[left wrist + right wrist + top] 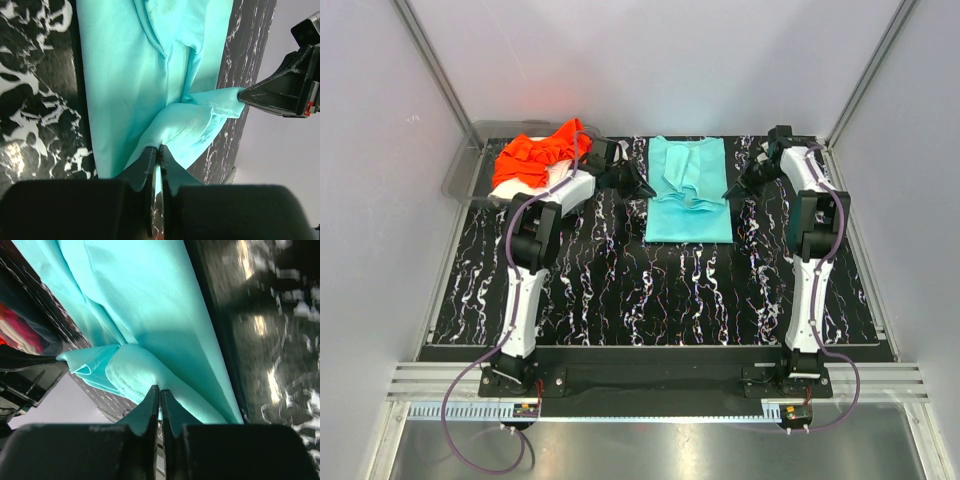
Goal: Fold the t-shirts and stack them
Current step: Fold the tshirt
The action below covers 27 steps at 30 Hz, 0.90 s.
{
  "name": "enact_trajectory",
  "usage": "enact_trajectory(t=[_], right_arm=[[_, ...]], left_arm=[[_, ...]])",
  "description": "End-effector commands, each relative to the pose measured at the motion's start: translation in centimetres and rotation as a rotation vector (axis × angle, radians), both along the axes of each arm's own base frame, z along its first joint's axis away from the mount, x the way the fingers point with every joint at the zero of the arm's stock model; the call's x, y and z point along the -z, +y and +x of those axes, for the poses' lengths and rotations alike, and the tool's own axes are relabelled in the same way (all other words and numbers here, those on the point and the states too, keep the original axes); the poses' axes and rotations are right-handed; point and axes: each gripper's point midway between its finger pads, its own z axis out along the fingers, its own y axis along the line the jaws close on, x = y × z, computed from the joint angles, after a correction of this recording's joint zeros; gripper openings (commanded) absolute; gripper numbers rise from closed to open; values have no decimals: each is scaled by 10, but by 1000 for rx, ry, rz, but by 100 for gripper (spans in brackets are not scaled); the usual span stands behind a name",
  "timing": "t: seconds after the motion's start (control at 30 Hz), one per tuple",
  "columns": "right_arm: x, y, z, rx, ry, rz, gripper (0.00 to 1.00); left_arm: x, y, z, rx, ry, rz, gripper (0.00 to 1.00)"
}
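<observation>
Teal t-shirt (688,195), one, pinched by left hand (159,149), right hand (159,389); orange pile (533,156), perhaps three shirts.

Left arm (524,280) and right arm (809,270) stretch forward, left fingers (145,171) and right fingers (148,407) pinched shut, tips facing each other

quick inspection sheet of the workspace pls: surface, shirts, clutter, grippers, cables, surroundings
surface: black marbled mat, flat, no spills seen
job's things: turquoise t-shirt partly folded at far centre; orange t-shirt heaped far left
clutter: grey tray under the orange heap; otherwise nothing seen
grippers: left gripper and right gripper both shut on the turquoise cloth, one at each side edge
cables: purple cables run along both arms and loop by the bases, apart from the shirts
surroundings: white walls; nothing else seen
</observation>
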Motion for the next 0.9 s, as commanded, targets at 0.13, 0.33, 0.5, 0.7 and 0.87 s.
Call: enact_trajectory(t=[0.13,0.33,0.5,0.7,0.87], right_arm=[[3,-23,57,84,-64,74,22],[-52,-49,86,146,-189,118,48],[-68,-60,52,97,-192,-4,58],[-57,-54,6,11,-156,-63,53],[-42,-30,-11,8,-116,1,41]], left_arm=[[-7,18,40,-42,-58,32,36],[-62,32,45,-17,-219,113,50],[-92,41,18,29,-272,145,56],[-61,13,-39,193,-225,151,49],[-39,-28,-54,260,-209,99,44]])
